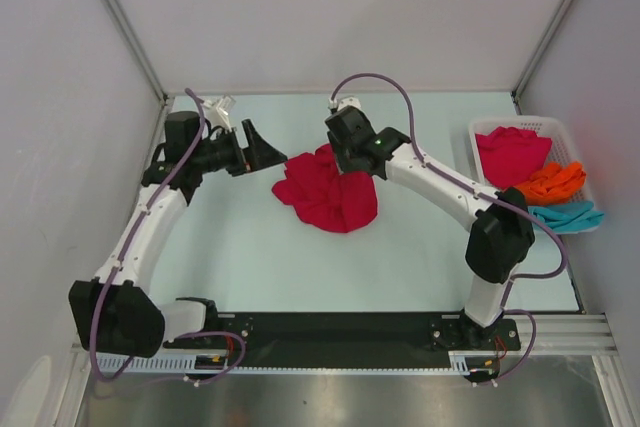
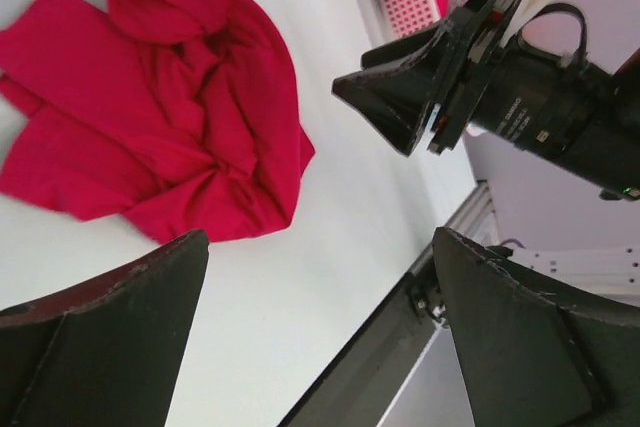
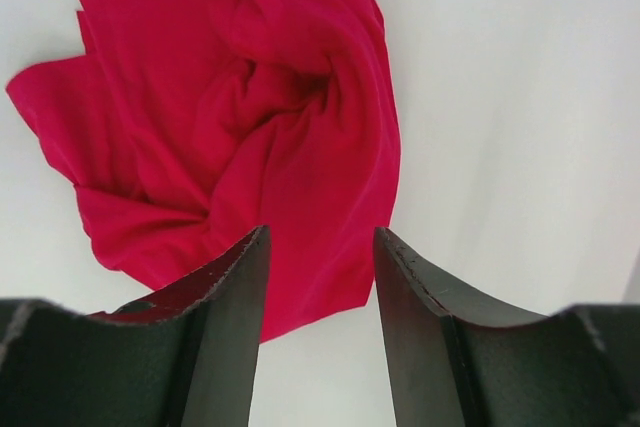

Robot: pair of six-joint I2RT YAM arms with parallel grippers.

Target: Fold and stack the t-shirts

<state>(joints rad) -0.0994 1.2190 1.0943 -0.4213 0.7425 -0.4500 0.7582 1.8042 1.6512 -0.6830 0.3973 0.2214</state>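
Black right gripper [image 3: 320,242]: jaws parted, nothing between them, hanging well above the crumpled crimson t-shirt [image 3: 240,127]. Left gripper [image 2: 320,237]: jaws spread wide, empty, high above the table to the left of that shirt, not touching it. The shirt lies bunched in a heap mid-table [image 1: 300,267], cloth twisted in on itself, no flat fold to be seen. Far right, the white basket [image 1: 560,125] holds a second crimson t-shirt [image 1: 510,152], an orange t-shirt [image 1: 553,182] and a teal t-shirt [image 1: 565,215], all loose. Judgement: barely begun. Nothing folded, no stack. The heap needs spreading and folding, then the three others.
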